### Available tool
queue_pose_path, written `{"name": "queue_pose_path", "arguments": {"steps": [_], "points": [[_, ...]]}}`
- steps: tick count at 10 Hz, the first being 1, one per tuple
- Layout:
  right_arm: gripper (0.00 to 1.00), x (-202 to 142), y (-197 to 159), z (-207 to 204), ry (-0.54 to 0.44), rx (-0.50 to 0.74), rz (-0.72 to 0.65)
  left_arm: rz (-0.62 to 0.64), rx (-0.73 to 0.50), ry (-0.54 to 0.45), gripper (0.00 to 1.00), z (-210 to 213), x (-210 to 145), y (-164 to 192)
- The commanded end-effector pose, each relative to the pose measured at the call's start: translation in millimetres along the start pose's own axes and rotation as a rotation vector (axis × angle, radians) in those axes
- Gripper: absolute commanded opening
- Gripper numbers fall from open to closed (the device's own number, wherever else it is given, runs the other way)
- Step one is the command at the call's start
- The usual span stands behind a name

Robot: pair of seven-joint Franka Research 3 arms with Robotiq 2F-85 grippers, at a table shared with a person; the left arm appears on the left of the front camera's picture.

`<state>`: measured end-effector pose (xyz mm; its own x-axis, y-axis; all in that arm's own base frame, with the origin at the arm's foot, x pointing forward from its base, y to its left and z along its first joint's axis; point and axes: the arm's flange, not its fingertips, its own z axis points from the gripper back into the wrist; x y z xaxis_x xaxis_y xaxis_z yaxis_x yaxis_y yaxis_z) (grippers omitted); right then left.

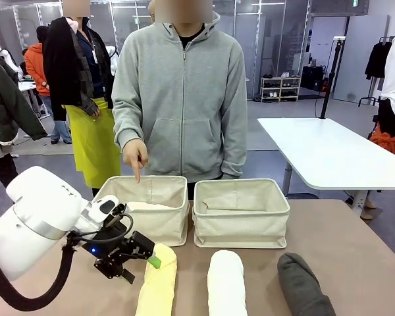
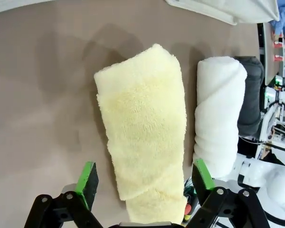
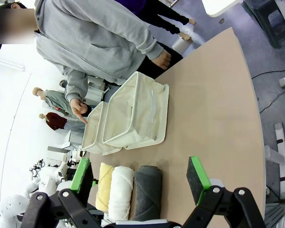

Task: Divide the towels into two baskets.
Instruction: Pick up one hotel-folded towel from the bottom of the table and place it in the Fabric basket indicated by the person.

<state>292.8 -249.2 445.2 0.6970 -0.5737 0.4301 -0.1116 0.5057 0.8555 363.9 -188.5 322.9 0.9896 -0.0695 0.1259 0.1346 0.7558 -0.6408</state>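
On table, left tool [image 2: 143, 166] straddles yellow towel [image 2: 142, 118]; front: hand [image 1: 135, 155] over basket [image 1: 174, 224]

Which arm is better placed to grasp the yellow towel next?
Left, probably: the left gripper is open with a finger on either side of the yellow towel. The right gripper, also open, hangs well above the table.
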Motion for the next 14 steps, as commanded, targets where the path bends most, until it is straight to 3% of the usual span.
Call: {"name": "queue_pose_path", "arguments": {"steps": [1,3,8,9,10,11,12,13,14], "points": [[1.00,0.2,2.0,0.8,-0.007,0.010,0.003,0.019,0.002,-0.034,1.00,-14.7,-30.5,3.2],[1.00,0.2,2.0,0.8,-0.007,0.010,0.003,0.018,-0.041,-0.017,1.00,-26.3,-30.3,-1.2],[1.00,0.2,2.0,0.8,-0.007,0.010,0.003,0.018,-0.016,0.018,1.00,-44.4,-23.0,3.8],[1.00,0.2,2.0,0.8,-0.007,0.010,0.003,-0.014,-0.012,0.012,0.83,-45.1,-21.1,2.1],[1.00,0.2,2.0,0.8,-0.007,0.010,0.003,-0.013,-0.018,0.015,0.80,-45.7,-20.1,2.3],[1.00,0.2,2.0,0.8,-0.007,0.010,0.003,-0.013,-0.020,0.018,0.63,-46.1,-20.5,2.5],[1.00,0.2,2.0,0.8,-0.007,0.010,0.003,-0.012,-0.025,0.020,0.75,-45.5,-20.5,2.6],[1.00,0.2,2.0,0.8,-0.007,0.010,0.003,-0.012,-0.029,0.020,0.43,-44.5,-20.3,2.9],[1.00,0.2,2.0,0.8,-0.007,0.010,0.003,-0.020,-0.044,0.020,0.55,-43.0,-19.5,2.3]]}}
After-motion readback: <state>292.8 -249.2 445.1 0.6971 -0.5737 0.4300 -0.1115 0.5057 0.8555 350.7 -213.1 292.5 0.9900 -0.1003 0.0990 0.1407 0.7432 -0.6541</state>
